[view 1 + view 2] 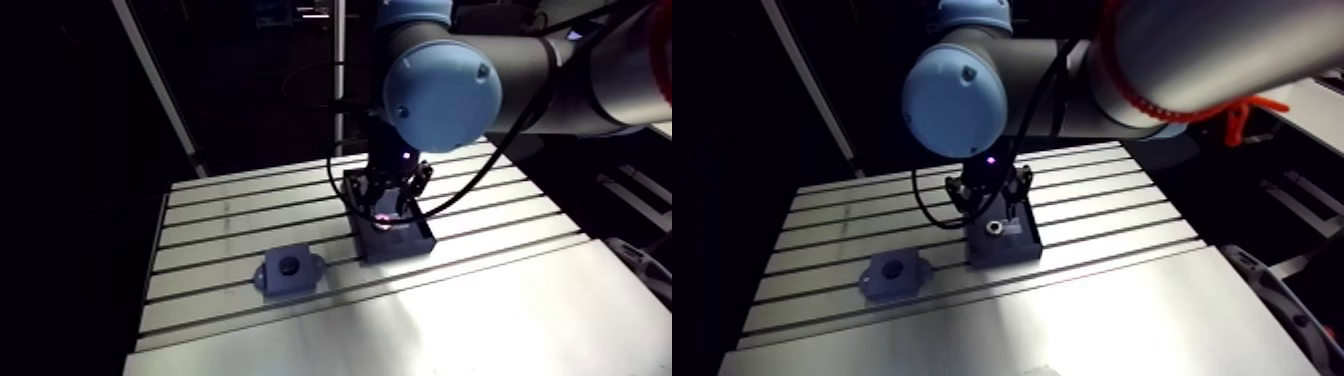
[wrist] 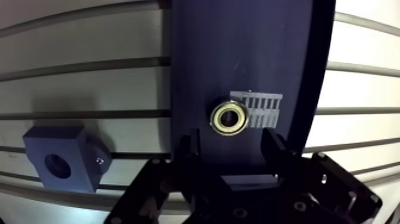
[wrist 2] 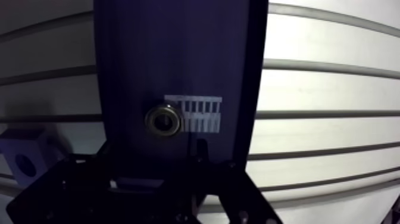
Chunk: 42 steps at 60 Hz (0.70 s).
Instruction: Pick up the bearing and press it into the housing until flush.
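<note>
Slotted table [image 1: 480,310] carried a dark tray [image 2: 238,47] with the bearing [image 2: 229,118] lying on it, the housing [image 2: 59,164] beside. The gripper [image 2: 232,144] hung above the bearing, fingers [image 2: 191,148] wide apart, holding nothing. A badly centred closing could push it aside.

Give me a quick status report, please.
Gripper open, over the tray. Bearing on tray, just ahead of it, ungripped. Housing apart on table, bore empty.
</note>
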Tool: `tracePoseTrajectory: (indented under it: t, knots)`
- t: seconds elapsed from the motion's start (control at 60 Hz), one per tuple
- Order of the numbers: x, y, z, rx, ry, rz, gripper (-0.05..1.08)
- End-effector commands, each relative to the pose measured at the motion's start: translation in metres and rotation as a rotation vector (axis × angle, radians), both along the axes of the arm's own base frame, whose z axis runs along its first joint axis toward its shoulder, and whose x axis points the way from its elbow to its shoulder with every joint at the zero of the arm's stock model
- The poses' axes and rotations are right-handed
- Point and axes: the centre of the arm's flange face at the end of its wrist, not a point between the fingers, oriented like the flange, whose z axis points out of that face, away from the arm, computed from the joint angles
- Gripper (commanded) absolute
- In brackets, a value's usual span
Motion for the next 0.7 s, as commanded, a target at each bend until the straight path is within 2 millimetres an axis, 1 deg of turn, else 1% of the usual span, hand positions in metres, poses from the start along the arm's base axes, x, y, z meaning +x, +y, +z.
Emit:
tracePoseTrajectory:
  t: [0.017,0.1,0.233,0.4,0.7]
  knots:
    - [0.002,0.000,-0.005,-0.003,-0.007,-0.002,0.37]
    - [0.002,0.001,-0.012,-0.004,-0.011,-0.003,0.37]
    - [0.000,0.002,-0.015,0.003,0.023,0.001,0.37]
    - [0.000,0.002,-0.022,0.002,0.014,0.001,0.37]
    - [-0.001,0.002,-0.023,0.003,0.015,0.001,0.38]
